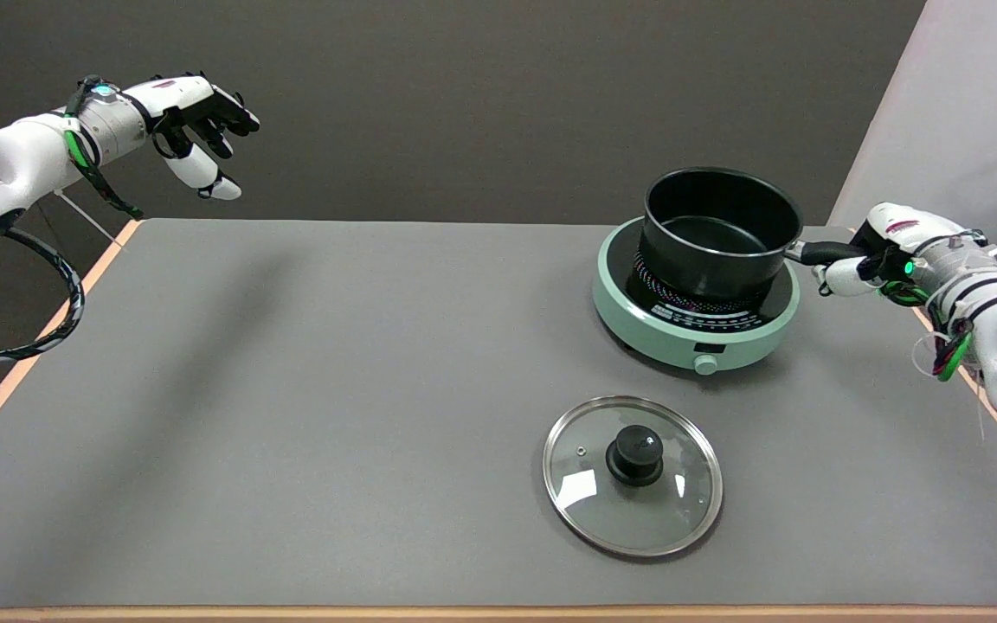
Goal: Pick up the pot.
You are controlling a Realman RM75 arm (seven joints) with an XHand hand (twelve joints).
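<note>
The right hand (864, 260) grasps the black handle (823, 253) of the pot (715, 238), fingers wrapped around it on the far side from the cooker's knob. The pot appears tilted, perhaps just lifting off the green induction cooker (696, 298), directly above its plate. The grasp looks done; the clear lift remains. The glass lid (633, 474) lies on the table in front of the cooker.
</note>
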